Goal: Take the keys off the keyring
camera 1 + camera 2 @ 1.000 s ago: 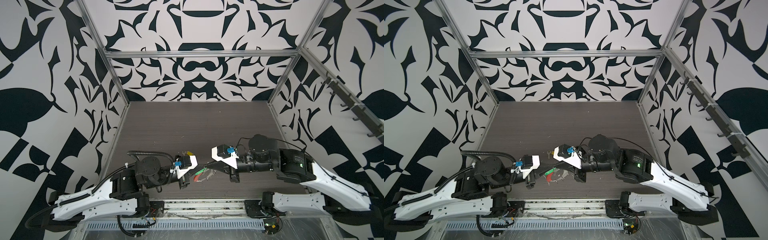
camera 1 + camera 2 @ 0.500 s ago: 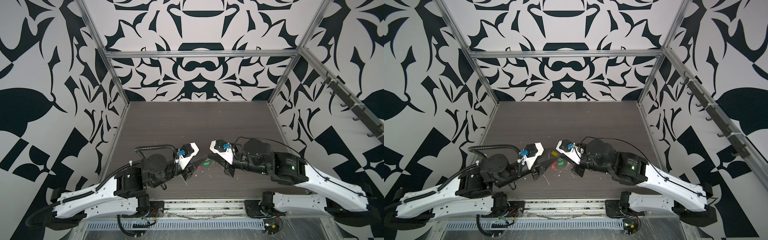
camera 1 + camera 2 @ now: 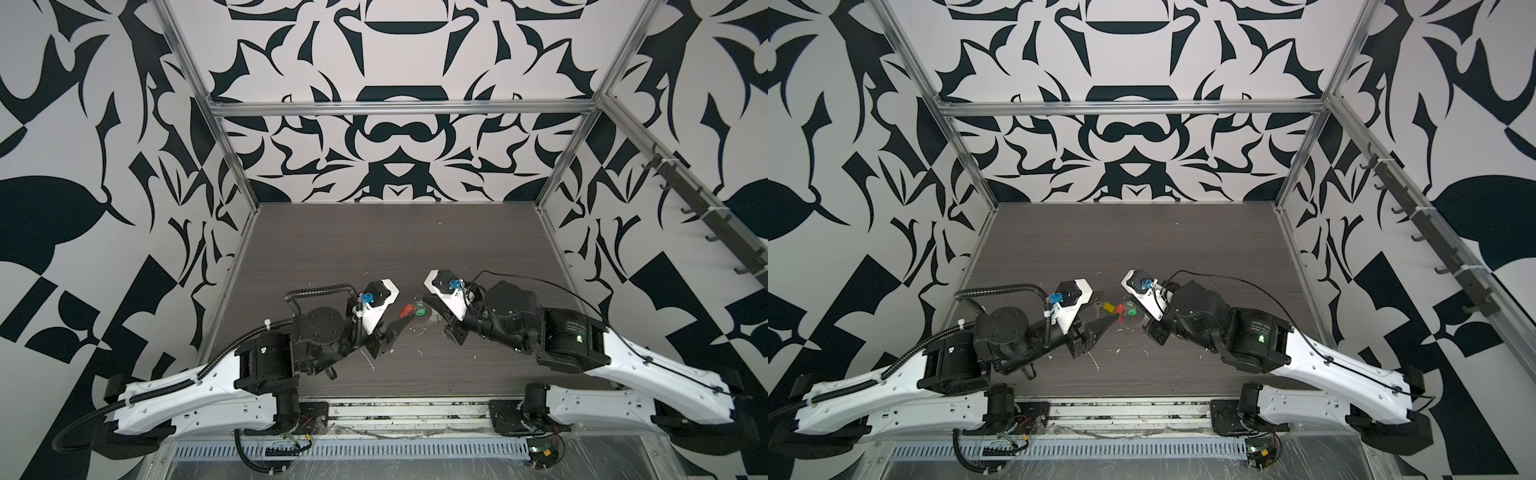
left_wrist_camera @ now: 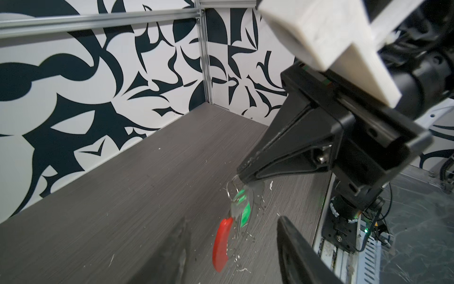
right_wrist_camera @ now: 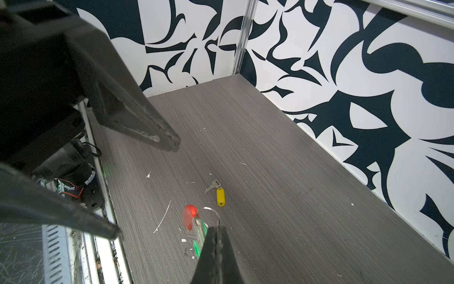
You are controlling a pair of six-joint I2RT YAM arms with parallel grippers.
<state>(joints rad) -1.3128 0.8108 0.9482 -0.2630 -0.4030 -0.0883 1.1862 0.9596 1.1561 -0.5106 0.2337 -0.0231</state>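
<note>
Keyring (image 4: 222, 246) wire loop blurred, mostly indistinct

On the dark table (image 3: 1142, 249) the key with the yellow tag (image 3: 1106, 307) lay flat and alone, just beside the upper fingertip of the left gripper (image 3: 1100, 332), whose two fingers stood apart. A little to the right of it, the keyring (image 3: 1120, 311), the key with the red tag, and the key with the green tag (image 3: 1132, 311) were close together. They sat at the front of the right gripper (image 3: 1139, 308), whose fingertips were hidden under its white camera mount.
</note>
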